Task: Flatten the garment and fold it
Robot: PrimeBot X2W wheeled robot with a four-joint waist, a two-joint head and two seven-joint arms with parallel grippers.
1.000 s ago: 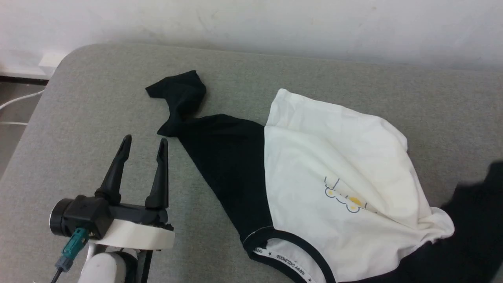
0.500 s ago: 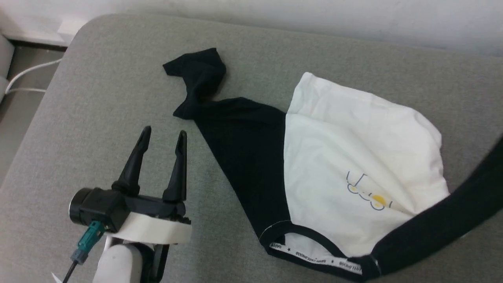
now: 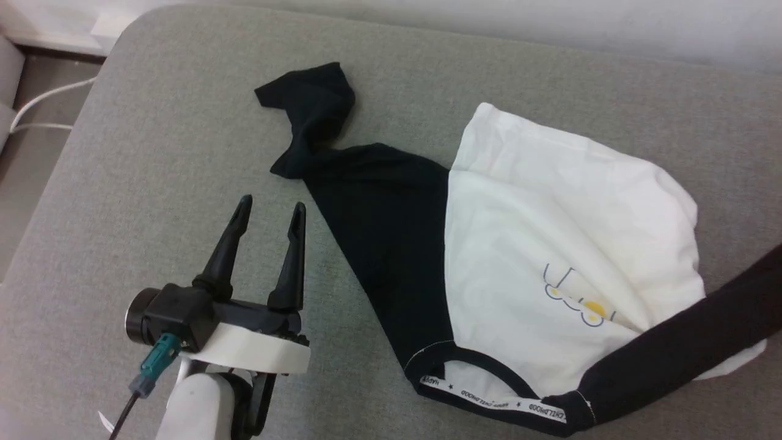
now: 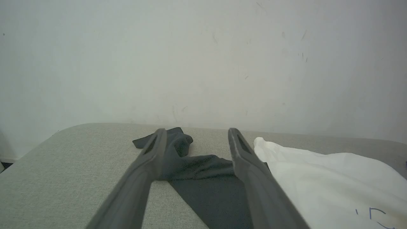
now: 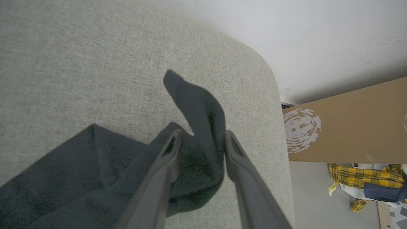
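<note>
The garment [image 3: 550, 214] lies on the grey padded surface [image 3: 153, 153], white body up, with a small yellow and blue print [image 3: 577, 299] and a lettered black neckband [image 3: 489, 400] at the near edge. One black sleeve [image 3: 311, 104] lies twisted at the far left. The other black sleeve [image 3: 672, 348] stretches off to the right edge. My left gripper [image 3: 272, 208] stands open beside the garment's black shoulder, touching nothing; in the left wrist view the left gripper [image 4: 197, 132] points at the twisted sleeve [image 4: 181, 143]. My right gripper [image 5: 202, 135] has its jaws parted around a fold of black sleeve [image 5: 200, 111].
The padded surface ends in a rounded corner [image 5: 270, 73] close to the right gripper. Beyond it stand a cardboard box [image 5: 349, 127] and yellow checked cloth on the floor [image 5: 365, 178]. A white cable [image 3: 43, 107] lies on the floor at the far left.
The head camera has shifted. The right-hand black sleeve has been drawn out into a long straight band towards the right edge. The left gripper stays open beside the garment.
</note>
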